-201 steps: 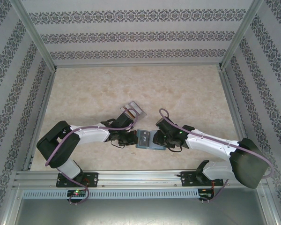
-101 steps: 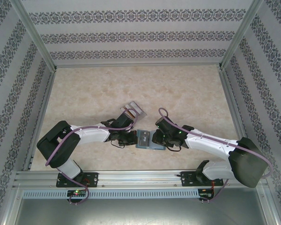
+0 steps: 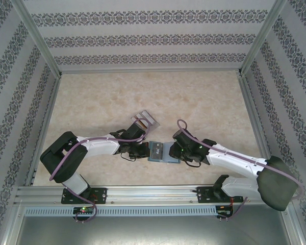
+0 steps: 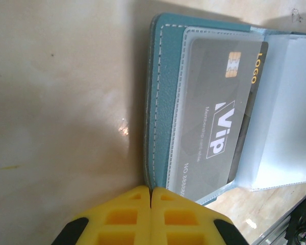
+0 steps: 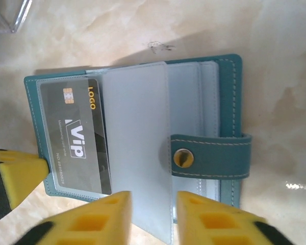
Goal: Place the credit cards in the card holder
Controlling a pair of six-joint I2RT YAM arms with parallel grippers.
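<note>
The card holder (image 3: pixel 161 152) lies open on the counter (image 3: pixel 204 97), close to the middle of its near edge, between the two hands. A grey credit card (image 4: pixel 214 138) marked VIP sits in the clear sleeve of its left half. The snap tab (image 5: pixel 211 155) lies folded over the right half. The left hand (image 4: pixel 151 196) has its fingers pressed together, their tips at the holder's left edge. The right hand (image 5: pixel 154 199) hangs over the near edge with its fingers apart, a loose clear sleeve (image 5: pixel 137 153) reaching between them. A small grey stack (image 3: pixel 145 119) lies farther back
</note>
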